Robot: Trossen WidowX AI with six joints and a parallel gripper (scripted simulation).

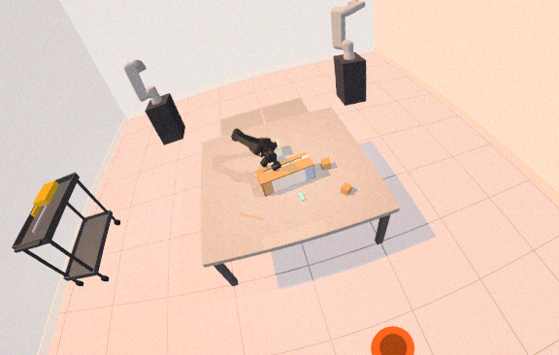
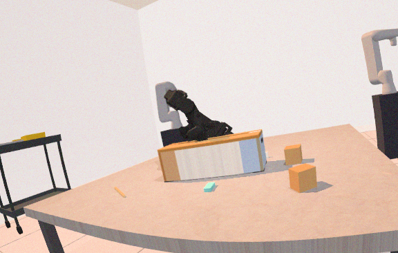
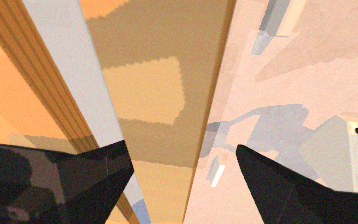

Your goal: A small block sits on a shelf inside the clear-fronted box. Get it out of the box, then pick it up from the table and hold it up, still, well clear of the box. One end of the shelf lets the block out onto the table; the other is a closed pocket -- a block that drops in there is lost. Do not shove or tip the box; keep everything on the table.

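Observation:
The box (image 1: pixel 288 181) (image 2: pixel 211 163) stands upright on the table, with an orange top, a pale front panel, an orange section at the left and a blue one at the right. In the wrist view a long narrow slot (image 3: pixel 62 47) runs along its top beside a wooden strip. My gripper (image 1: pixel 270 165) (image 3: pixel 191 143) is open and empty, low over the left part of the box top; in the wrist view its fingers straddle the strip. In the exterior view the fingertips are hard to make out. No block can be made out inside the box.
A small teal block (image 1: pixel 302 197) (image 2: pixel 209 187) lies on the table in front of the box. Two orange cubes (image 1: pixel 326 164) (image 2: pixel 302 178) stand to the right. A thin orange stick (image 1: pixel 251 216) (image 2: pixel 119 192) lies front left. A small white piece (image 3: pixel 218 176) lies behind the box.

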